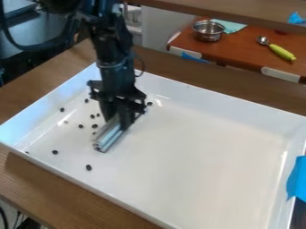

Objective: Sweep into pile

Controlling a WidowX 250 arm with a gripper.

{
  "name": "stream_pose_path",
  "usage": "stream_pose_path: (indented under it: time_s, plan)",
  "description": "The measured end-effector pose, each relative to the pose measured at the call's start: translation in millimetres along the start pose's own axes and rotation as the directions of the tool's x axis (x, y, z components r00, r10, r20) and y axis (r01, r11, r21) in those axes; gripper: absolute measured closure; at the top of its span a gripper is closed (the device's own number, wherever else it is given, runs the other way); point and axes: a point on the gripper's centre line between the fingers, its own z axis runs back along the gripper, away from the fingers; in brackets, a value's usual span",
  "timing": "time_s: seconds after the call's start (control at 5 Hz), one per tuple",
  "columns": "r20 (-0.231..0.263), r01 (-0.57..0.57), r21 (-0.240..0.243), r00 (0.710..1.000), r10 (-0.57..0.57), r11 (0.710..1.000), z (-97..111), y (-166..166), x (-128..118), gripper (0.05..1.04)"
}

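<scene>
My gripper [121, 117] hangs down into the left part of a white tray [203, 152], shut on a pale grey-blue bar [108, 137]. The bar rests low at the tray floor, slanting from the fingers down to the left. Several small dark pieces lie scattered left of the gripper, among them one [62, 109] near the left wall. Toward the front are another dark piece [55, 152] and a dark piece [88, 167] below the bar. One more dark piece [149, 103] lies just right of the gripper. The gripper hides part of the tray floor behind it.
The tray's raised walls surround the work area on a brown wooden table [65, 197]. Blue tape [297, 179] is on the tray's right edge. Behind stand a metal pot [208, 31] and a green-handled scoop [281, 52] on a reddish-brown surface.
</scene>
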Motion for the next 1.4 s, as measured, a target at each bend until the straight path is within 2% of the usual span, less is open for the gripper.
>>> stream_pose_path:
  time_s: [0.6, 0.8, 1.0, 1.2, 1.4]
  plan:
    - [-0.008, 0.027, 0.028, 1.0, -0.026, 0.999, 5.8, 46.1, -11.7, 0.711]
    - [-0.005, 0.0, -0.01, 1.0, 0.0, 1.0, 16.5, 42.7, -13.6, 0.711]
    - [-0.005, -0.017, -0.051, 1.0, 0.016, 0.999, 33.2, 27.6, -11.5, 0.711]
    - [0.02, -0.01, -0.116, 1.0, 0.012, 0.993, 55.4, -1.4, 1.4, 0.711]
    - [0.03, 0.021, -0.126, 0.999, -0.017, 0.992, 58.7, -31.4, 6.5, 0.711]
